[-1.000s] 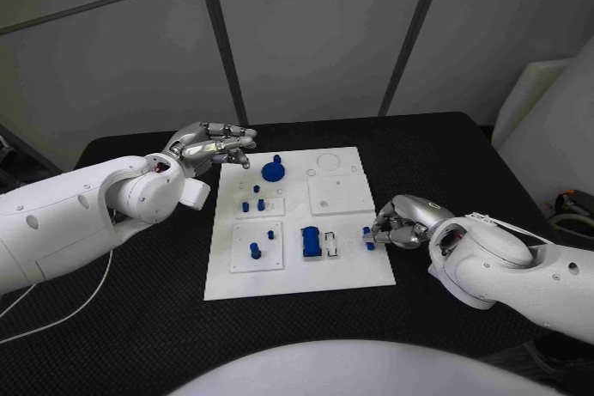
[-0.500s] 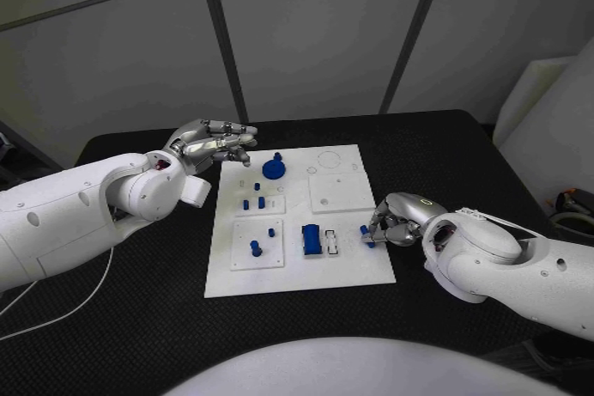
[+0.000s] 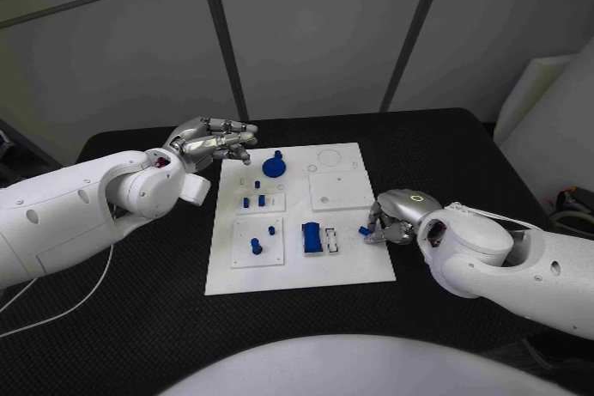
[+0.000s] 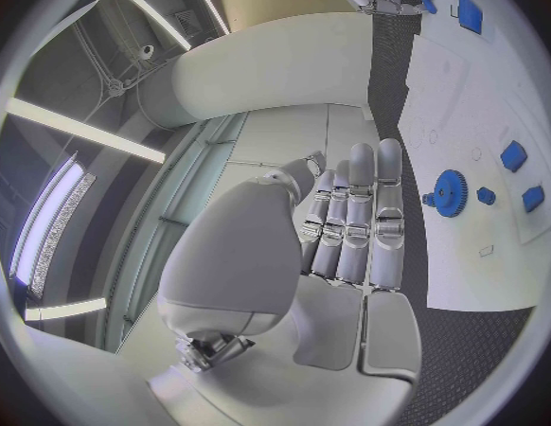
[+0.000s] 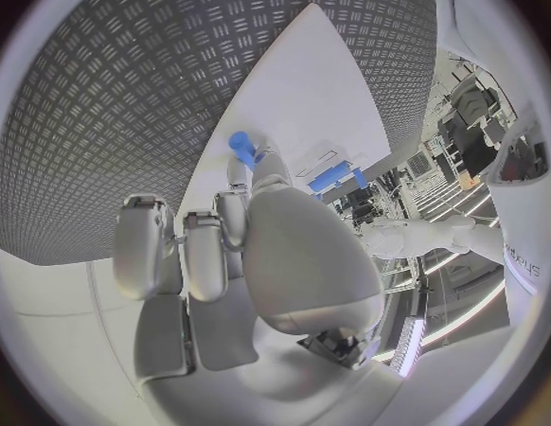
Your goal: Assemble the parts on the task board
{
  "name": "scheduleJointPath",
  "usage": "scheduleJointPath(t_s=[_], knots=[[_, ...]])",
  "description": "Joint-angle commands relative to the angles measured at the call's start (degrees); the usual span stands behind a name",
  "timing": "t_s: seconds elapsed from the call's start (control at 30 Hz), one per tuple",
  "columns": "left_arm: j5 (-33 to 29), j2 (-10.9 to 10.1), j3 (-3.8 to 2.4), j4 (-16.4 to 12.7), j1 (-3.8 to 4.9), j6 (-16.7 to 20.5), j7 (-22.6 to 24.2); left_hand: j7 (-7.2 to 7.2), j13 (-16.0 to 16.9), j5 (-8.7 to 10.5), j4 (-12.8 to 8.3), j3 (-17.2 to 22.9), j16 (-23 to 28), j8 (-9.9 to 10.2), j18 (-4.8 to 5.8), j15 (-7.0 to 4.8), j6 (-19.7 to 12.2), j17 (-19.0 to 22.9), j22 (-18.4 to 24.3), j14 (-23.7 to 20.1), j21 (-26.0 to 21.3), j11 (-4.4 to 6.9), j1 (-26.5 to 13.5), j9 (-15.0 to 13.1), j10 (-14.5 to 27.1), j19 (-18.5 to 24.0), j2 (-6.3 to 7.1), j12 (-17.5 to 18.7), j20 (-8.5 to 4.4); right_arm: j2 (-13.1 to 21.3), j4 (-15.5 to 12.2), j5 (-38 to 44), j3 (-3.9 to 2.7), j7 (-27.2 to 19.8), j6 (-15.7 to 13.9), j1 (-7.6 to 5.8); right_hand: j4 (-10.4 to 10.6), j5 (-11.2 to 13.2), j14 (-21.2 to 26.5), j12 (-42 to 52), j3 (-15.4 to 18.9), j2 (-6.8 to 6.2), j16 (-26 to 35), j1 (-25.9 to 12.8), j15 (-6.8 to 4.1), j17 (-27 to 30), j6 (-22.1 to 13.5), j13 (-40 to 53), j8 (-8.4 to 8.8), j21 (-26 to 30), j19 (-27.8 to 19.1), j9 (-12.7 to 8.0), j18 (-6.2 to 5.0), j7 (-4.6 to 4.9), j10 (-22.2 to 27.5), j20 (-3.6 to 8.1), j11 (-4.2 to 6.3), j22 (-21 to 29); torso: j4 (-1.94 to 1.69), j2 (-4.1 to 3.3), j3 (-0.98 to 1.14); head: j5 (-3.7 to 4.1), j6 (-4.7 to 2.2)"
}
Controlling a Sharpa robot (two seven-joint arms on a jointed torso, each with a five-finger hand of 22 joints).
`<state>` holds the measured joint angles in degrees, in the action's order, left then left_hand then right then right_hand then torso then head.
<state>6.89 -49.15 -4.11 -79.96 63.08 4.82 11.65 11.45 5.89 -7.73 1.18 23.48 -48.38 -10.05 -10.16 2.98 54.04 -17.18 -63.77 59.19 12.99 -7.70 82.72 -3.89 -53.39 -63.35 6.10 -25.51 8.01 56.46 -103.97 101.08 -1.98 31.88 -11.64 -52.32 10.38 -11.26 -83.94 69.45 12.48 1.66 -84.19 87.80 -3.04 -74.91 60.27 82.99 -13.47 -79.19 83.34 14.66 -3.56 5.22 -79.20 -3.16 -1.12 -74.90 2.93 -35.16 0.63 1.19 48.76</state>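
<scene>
The white task board [image 3: 350, 267] lies mid-table. On it are a blue gear [image 3: 274, 166], several small blue pegs [image 3: 255, 246] and a blue block [image 3: 311, 239] beside a white piece [image 3: 330, 240]. My right hand [image 3: 392, 217] hovers at the board's right edge and pinches a small blue part [image 3: 367, 233] in its fingertips; the right wrist view shows the blue part [image 5: 243, 145] over the board [image 5: 317, 95]. My left hand [image 3: 210, 141] hovers by the board's far left corner, holding nothing. In the left wrist view its fingers [image 4: 352, 220] point up, with the gear [image 4: 450, 192] to their right.
The black table [image 3: 148, 293] surrounds the board. A square raised plate [image 3: 339, 192] and a ring outline [image 3: 330, 161] occupy the board's far right part. A white cable [image 3: 56, 314] trails off the table's left side.
My right hand, still pinching the blue part, has crept slightly left and farther along the board's right edge. The left hand has barely moved.
</scene>
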Motion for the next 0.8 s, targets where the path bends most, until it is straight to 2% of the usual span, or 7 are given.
scheduleJointPath(t_s=[0.03,0.13,0.27,0.4,0.6,0.8], knots=[[0.18,-0.09,-0.03,-0.18,0.09,-0.92,-0.15,0.05,-0.05,-0.19,-0.34,0.04,0.11,-0.17,-0.09,-0.03,-0.38,0.04,0.09,-0.36,0.28,0.09,0.13,0.06,0.47,0.39,-0.47,-0.27,-0.09,-0.34,0.43,4.17,0.57,1.06,6.89,0.56,-0.39,0.36,-4.12,0.05,-0.02,0.1,-0.19,0.74,-0.36,-5.31,0.38,-9.42,0.18,0.26,-0.03,-0.12,0.2,0.04,0.04,0.28,0.54,-0.68,-0.08,0.01,0.0,-0.02,0.03],[0.19,-0.13,-0.03,-0.22,0.09,-0.96,-0.2,0.05,-0.05,-0.19,-0.34,0.04,0.11,-0.17,-0.09,-0.03,-0.38,0.04,0.09,-0.36,0.28,0.09,0.13,0.06,0.47,0.39,-0.47,-0.27,-0.09,-0.43,0.35,4.31,0.57,1.17,6.02,0.57,-0.5,-1.27,-4.13,0.23,-0.52,0.56,-0.23,0.9,-0.36,-5.41,0.72,-9.24,0.19,0.18,0.03,-0.06,0.22,-0.02,-0.05,0.28,0.59,-0.81,-0.06,0.01,0.02,-0.08,0.02],[0.19,-0.18,-0.03,-0.25,0.09,-1.01,-0.25,0.05,-0.05,-0.19,-0.34,0.04,0.11,-0.17,-0.09,-0.03,-0.38,0.04,0.09,-0.36,0.28,0.09,0.13,0.06,0.47,0.39,-0.47,-0.27,-0.09,-0.17,-0.27,2.99,0.57,1.51,3.08,0.57,-0.59,-2.48,-4.22,0.55,-2.11,2.14,-0.46,1.61,-0.62,-5.82,1.43,-8.94,0.11,-0.08,0.23,0.07,0.28,-0.46,-0.31,0.46,0.95,-1.15,0.02,0.01,0.04,-0.23,-0.01],[0.21,-0.16,-0.03,-0.23,0.09,-1.07,-0.29,0.05,-0.05,-0.19,-0.34,0.04,0.11,-0.17,-0.09,-0.03,-0.38,0.04,0.09,-0.36,0.28,0.09,0.13,0.06,0.47,0.39,-0.47,-0.27,-0.09,0.38,-1.35,0.41,0.56,1.89,0.03,0.57,-0.68,-4.35,-4.27,0.6,-3.49,2.91,-0.6,2.01,-0.84,-6.07,1.64,-8.85,0.26,-0.26,0.38,0.11,0.33,-0.71,-0.42,0.67,1.17,-1.38,0.05,0.05,0.03,-0.25,-0.02],[0.25,-0.1,-0.03,-0.2,0.09,-1.13,-0.36,0.06,-0.08,-0.2,-0.37,0.08,0.11,-0.18,-0.1,-0.02,-0.4,0.08,0.09,-0.38,0.29,0.08,0.14,0.06,0.51,0.42,-0.5,-0.28,-0.09,1.11,-2.95,-5.19,0.54,2.29,-4.57,0.54,-1.12,-6.77,-4.3,0.54,-5.27,2.88,-0.68,2.47,-1.0,-6.25,1.9,-8.81,0.42,-0.36,0.47,0.25,0.36,-0.85,-0.49,0.89,1.32,-1.52,-0.02,0.05,0.01,-0.29,-0.08],[0.27,-0.13,-0.03,-0.18,0.09,-1.12,-0.42,0.06,-0.08,-0.2,-0.37,0.08,0.11,-0.18,-0.1,-0.02,-0.4,0.08,0.09,-0.38,0.29,0.08,0.14,0.06,0.51,0.42,-0.5,-0.28,-0.09,1.6,-4.54,-10.46,0.5,2.53,-10.28,0.51,-0.96,-7.34,-4.28,0.36,-5.74,2.66,-0.63,2.08,-0.99,-6.17,1.8,-8.92,0.59,-0.26,0.42,0.26,0.34,-0.78,-0.44,0.92,1.28,-1.41,-0.05,0.04,-0.01,-0.5,-0.13]])
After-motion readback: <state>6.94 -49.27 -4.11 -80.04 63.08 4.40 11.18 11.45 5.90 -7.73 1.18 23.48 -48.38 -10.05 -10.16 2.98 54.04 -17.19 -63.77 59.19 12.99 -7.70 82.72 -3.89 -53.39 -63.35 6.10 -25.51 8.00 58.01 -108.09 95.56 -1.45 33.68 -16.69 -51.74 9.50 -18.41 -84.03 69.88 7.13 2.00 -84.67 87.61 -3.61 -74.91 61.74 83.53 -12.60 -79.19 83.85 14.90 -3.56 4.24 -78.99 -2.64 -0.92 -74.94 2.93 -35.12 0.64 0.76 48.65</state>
